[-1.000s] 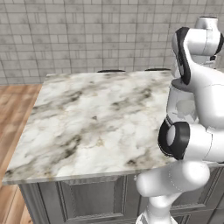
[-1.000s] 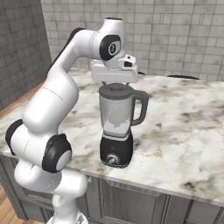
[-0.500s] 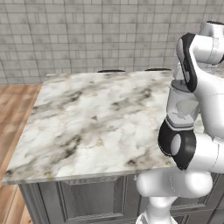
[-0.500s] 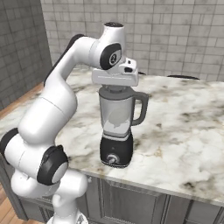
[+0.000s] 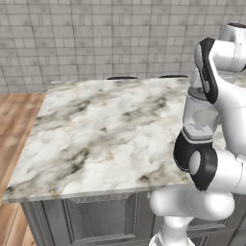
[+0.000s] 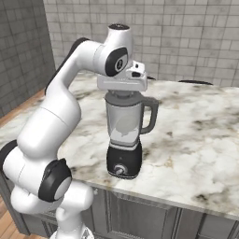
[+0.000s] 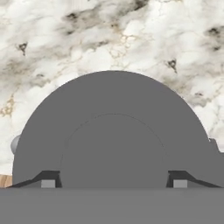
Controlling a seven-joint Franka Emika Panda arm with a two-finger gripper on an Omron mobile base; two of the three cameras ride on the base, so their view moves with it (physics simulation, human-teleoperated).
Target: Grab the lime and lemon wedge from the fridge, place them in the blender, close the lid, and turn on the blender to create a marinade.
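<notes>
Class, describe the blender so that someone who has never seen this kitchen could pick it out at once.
Start at the marble counter. Near its front edge stands the blender: a black rounded base with a silver knob, carrying a clear grey-tinted jar with a dark side handle. The white arm's hand sits directly above it.

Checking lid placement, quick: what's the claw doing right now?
Claw: closed, fingertips gripping the lid on the blender.
</notes>
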